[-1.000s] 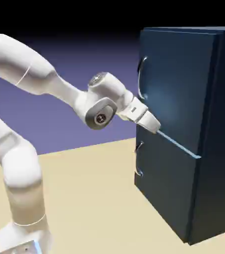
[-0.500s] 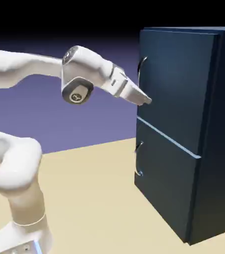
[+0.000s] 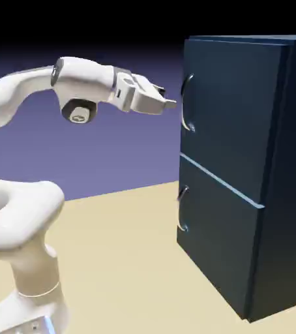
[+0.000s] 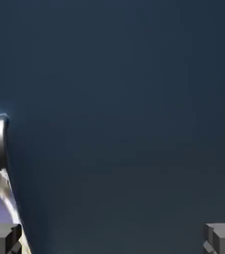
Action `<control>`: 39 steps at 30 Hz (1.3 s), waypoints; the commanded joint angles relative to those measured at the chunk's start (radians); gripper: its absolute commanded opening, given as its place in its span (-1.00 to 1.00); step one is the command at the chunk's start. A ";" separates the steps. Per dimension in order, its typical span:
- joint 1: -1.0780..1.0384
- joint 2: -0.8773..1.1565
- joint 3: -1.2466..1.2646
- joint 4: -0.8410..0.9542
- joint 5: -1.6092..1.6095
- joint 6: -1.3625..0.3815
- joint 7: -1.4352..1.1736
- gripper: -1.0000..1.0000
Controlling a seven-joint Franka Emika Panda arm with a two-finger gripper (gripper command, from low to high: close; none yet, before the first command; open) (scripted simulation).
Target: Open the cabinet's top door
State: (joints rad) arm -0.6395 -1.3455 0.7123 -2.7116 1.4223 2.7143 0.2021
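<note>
Top door (image 3: 232, 111) of cabinet (image 3: 278, 196) at exterior view's right not yet opened, handle (image 3: 186, 104) ungrasped, gripper (image 3: 166, 99) level, near it, jaws wide apart, empty; grasp and pull both left.

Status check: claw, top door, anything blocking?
Claw open, empty, level with the handle, just short of it. Top door shut. Nothing in between.

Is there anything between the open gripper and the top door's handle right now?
Nothing. In the exterior view a bare gap of backdrop separates the gripper from the handle on the top door; the door is shut.
</note>
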 commanded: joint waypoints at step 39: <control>-0.203 -0.408 -0.027 -0.263 0.703 -0.689 -0.640 -1.00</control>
State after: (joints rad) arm -0.8420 -1.7538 0.6851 -2.9744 2.1263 2.0238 -0.4383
